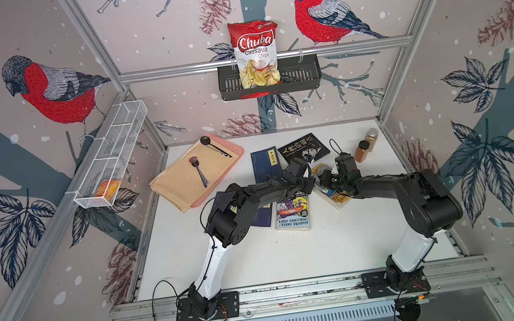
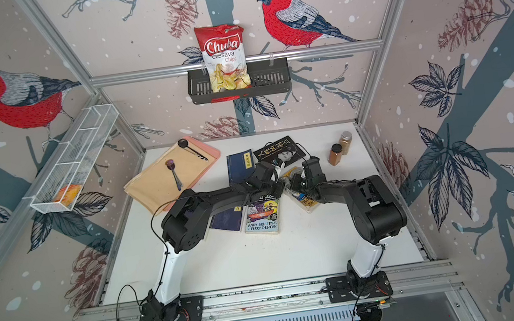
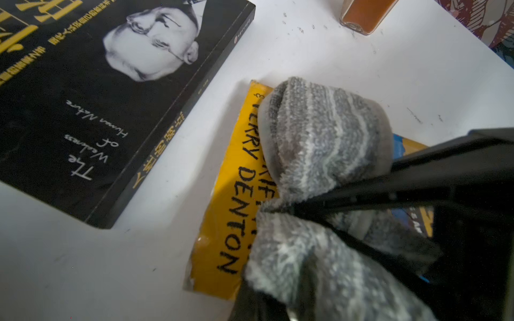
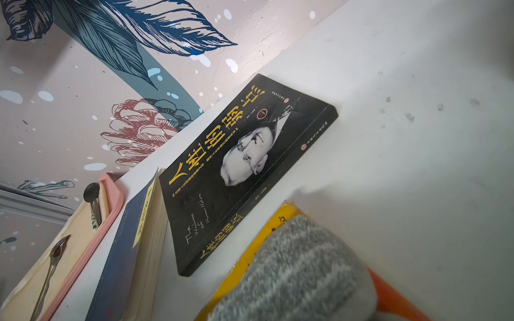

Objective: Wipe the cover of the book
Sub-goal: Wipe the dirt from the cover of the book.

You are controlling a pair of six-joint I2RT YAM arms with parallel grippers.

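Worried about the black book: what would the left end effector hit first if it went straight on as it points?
Probably the cover of the yellow book: the left end effector, shut on the grey cloth, angles down onto it. The black book lies beside it, apart, though depth is unclear.

**Left arm** (image 1: 262,187): the base sits at lower left of centre in both top views. The white lower link rises to an elbow at left of centre, and the black forearm runs rightward to the wrist near frame centre.

**Left gripper** (image 1: 311,182): the jaws are closed on a grey cloth (image 3: 319,133). In the left wrist view the black fingers (image 3: 417,172) converge to a tip buried in the fabric.

**Right arm** (image 1: 382,186): the base sits at lower right. The elbow is folded at right of centre, and the forearm reaches leftward.

**Right gripper** (image 1: 326,182): it is just beside the left gripper, tip to tip. The jaw state is not discernible.
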